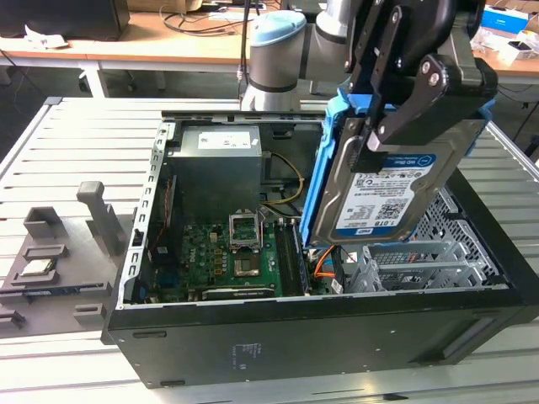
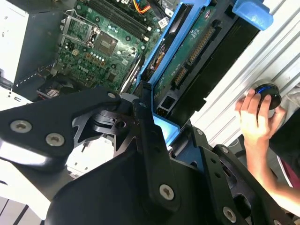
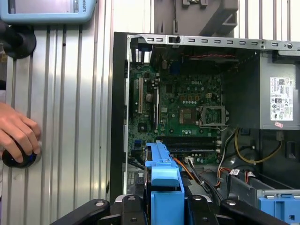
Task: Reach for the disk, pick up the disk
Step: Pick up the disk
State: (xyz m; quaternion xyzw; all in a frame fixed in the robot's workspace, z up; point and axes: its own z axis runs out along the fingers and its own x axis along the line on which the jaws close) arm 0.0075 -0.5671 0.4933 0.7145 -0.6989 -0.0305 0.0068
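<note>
The disk, silver-grey with a white-and-blue label and framed by a blue bracket, hangs tilted on edge above the right side of the open computer case in the exterior view. My gripper is shut on its upper end. In the second wrist view the disk's green circuit-board underside runs away from the black fingers. In the first wrist view the bracket's blue edge stands between the finger links, above the case interior.
Inside the case lie the motherboard, a grey power supply and a metal drive cage under the disk. A grey fixture holding a small chip stands at the exterior view's left. A person's hand rests on a black knob beside the case.
</note>
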